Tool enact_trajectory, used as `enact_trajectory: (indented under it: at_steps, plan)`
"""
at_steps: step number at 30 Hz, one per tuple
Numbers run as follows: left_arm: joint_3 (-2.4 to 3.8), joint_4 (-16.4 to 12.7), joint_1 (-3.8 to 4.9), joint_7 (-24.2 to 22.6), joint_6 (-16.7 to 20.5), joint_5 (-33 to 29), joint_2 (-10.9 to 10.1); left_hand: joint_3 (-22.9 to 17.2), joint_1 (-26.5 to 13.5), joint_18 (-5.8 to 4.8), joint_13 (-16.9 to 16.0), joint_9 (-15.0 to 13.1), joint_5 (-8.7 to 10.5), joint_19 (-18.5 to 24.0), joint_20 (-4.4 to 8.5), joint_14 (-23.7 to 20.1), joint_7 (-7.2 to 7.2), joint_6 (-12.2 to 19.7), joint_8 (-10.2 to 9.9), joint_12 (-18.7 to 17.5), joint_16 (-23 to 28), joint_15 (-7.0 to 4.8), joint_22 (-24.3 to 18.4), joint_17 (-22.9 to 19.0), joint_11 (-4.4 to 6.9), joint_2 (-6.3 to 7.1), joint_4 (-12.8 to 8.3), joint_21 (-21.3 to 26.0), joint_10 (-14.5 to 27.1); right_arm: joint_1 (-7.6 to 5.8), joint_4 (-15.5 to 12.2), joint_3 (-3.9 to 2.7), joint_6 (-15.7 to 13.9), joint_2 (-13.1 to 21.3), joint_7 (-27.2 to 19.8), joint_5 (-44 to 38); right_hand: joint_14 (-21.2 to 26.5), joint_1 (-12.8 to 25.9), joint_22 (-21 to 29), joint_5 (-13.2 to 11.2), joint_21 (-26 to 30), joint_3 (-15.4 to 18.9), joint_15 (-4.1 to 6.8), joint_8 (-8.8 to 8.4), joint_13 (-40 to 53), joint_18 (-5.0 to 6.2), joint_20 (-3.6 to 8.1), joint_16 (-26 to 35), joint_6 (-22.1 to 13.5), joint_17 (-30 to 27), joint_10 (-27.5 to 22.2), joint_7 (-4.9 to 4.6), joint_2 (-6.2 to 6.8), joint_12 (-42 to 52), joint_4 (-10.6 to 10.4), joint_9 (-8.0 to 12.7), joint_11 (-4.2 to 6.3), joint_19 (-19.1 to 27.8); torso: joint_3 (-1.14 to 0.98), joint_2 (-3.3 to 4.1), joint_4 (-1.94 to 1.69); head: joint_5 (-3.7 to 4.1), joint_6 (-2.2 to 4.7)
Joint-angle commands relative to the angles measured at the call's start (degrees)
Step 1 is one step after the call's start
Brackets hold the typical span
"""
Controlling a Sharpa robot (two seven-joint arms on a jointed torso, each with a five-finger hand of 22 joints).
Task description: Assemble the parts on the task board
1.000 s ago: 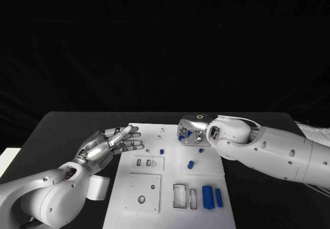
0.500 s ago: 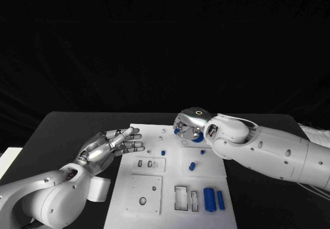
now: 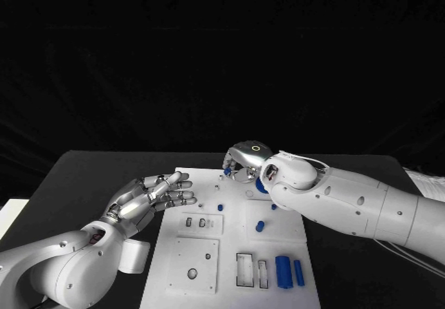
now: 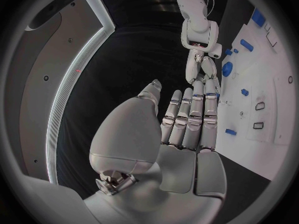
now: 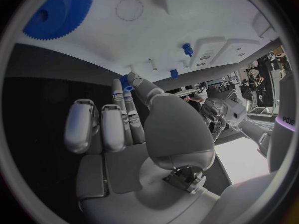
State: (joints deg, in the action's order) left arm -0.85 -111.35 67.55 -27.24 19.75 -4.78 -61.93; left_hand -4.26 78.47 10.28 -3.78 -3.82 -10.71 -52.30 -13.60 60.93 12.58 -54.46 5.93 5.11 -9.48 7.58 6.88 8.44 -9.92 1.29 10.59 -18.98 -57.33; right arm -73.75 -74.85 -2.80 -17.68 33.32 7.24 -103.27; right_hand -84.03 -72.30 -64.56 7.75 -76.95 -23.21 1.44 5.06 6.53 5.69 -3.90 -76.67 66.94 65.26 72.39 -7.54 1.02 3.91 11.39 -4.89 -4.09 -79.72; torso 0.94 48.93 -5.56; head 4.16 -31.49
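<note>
1. The task board beside the left hand looks like smooth, matt white plastic.
2. Both hands, the right hand included, have glossy silver metallic shells.
3. The blue gear beyond the right hand's fingertips looks like matt plastic with a finely toothed rim.
4. The tabletop is matt black.

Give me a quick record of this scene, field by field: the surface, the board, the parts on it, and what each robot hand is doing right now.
Surface: black table
Board: white task board, middle of the table
Loose parts: two blue cylinders lying side by side at the board's near right; small blue pieces further up
Gear: blue toothed gear on the board
Left robot hand: fingers apart, holding nothing, over the board's left edge
Right robot hand: at the board's far end, pinching a small blue part at its fingertips
</note>
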Motion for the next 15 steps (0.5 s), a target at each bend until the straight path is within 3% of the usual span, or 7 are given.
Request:
enact_trajectory:
  at_steps: [1, 7, 15]
  plan:
    - [0.07, -0.1, 0.11, -0.3, -0.8, -0.1, 0.1, 0.0, 0.4, 0.18, 0.1, 0.1, 0.2, 0.3, -0.1, -0.3, 0.17, -0.1, -0.4, -0.2, 0.3, -0.02, -0.1, 0.0, -0.18, -0.07, -0.3, 0.3, -0.1, 0.1, 0.7, 0.01, -0.6, -0.8, 0.0, -0.8, -2.1, 0.0, -0.1, -0.3, -0.1, -2.6, 0.3, -0.23, 0.1, -0.81, -0.15, -0.1, 1.0, -0.1, 1.0, 0.83, 0.64, -0.3, -2.5, -2.1, 1.2, -0.3, 0.09, 0.38, -0.43, 0.2, 0.18]
    - [0.1, 0.1, 0.13, -0.2, -0.8, -0.1, 0.3, 0.0, 0.4, 0.18, 0.1, 0.1, 0.2, 0.3, -0.1, -0.3, 0.17, -0.1, -0.4, -0.2, 0.3, -0.02, -0.1, 0.0, -0.18, -0.07, -0.3, 0.3, -0.1, 0.25, 1.8, 0.01, 0.1, -2.0, -0.2, -0.8, -2.1, 0.0, -0.1, -0.4, -0.2, -2.7, 0.27, -0.3, 0.1, -0.81, -0.18, 0.0, 0.9, -0.2, 0.9, 0.8, 0.8, -0.3, -2.7, -2.2, 1.16, -0.3, 0.19, 0.38, -0.74, 0.28, 0.05]
    - [0.11, 0.3, 0.14, -0.2, -0.8, -0.1, 0.5, 0.0, 0.4, 0.18, 0.1, 0.1, 0.2, 0.3, -0.1, -0.3, 0.17, -0.1, -0.4, -0.2, 0.3, -0.02, -0.1, 0.0, -0.18, -0.07, -0.3, 0.3, -0.1, 0.31, 1.7, 0.02, 2.1, -2.2, -0.1, -0.9, -2.1, 0.2, -0.1, -0.5, -0.2, -2.8, 0.23, -0.35, 0.1, -0.81, -0.22, 0.0, 0.9, -0.2, 0.9, 0.79, 1.04, -0.3, -2.9, -2.2, 1.13, -0.2, 0.24, 0.53, -0.75, 0.14, 0.1]
